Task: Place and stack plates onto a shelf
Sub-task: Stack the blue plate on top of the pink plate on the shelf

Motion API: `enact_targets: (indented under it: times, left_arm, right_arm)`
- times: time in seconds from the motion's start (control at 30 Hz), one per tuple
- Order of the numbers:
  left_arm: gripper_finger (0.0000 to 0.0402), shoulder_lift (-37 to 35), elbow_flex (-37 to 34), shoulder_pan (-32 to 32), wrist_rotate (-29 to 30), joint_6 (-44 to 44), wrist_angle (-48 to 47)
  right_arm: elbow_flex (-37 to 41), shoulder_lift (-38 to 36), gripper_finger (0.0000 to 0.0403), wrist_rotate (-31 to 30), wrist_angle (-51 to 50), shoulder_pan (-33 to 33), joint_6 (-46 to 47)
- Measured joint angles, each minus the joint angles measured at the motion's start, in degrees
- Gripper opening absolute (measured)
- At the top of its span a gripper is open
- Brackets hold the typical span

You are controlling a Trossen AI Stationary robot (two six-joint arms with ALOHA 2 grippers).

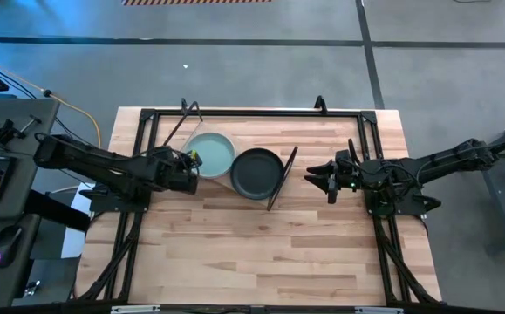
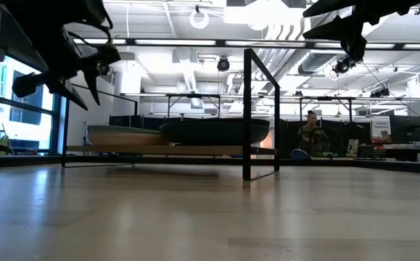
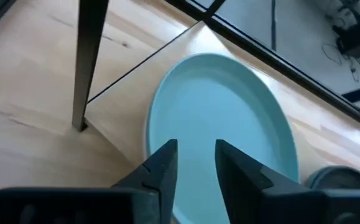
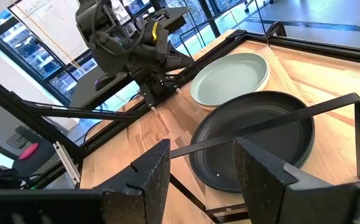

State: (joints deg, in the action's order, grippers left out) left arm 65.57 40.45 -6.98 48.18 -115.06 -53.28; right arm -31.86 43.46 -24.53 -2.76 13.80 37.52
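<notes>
Shelf [image 1: 221,181] is seen mid-table, lying at an angle, with two plates on its board. Mint green plate [image 1: 210,153] is sat on the shelf end nearest the left gripper [image 1: 193,160]; black plate [image 1: 256,173] is sat beside it, rims close or overlapping, on the end nearer the right gripper [image 1: 322,177].

Left gripper is held just above the mint plate's near rim, fingers [image 3: 166,163] narrowly parted, nothing between them. In the left wrist view the mint plate [image 3: 223,118] is seen directly ahead of and below the fingertips, with the shelf's black frame leg [image 3: 89,62] off to the side.

Right gripper is held well apart from the black plate, beyond the shelf's black end frame [image 1: 283,177], jaws partly open and empty. In the right wrist view the black plate [image 4: 254,137] is seen straight ahead past the fingers [image 4: 148,174].
</notes>
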Motion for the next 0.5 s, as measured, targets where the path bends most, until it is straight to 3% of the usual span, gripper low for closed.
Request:
enact_targets:
  times: [0.27, 0.4, 0.5]
  left_arm:
    - [0.0133, -8.59, 0.00, -0.22, -1.05, 10.34, 2.79]
    - [0.0146, -15.04, 0.00, -0.22, -3.15, 26.35, 11.16]
    - [0.0148, -19.98, 0.00, -0.22, -8.75, 42.57, 19.34]
  right_arm:
    - [0.00, 0.00, 0.0155, 0.00, 1.46, 0.00, 0.18]
    - [0.00, 0.00, 0.0155, -0.03, 5.92, 0.00, -0.44]
    - [0.00, -0.01, 0.0155, -0.04, 9.20, -0.02, -1.80]
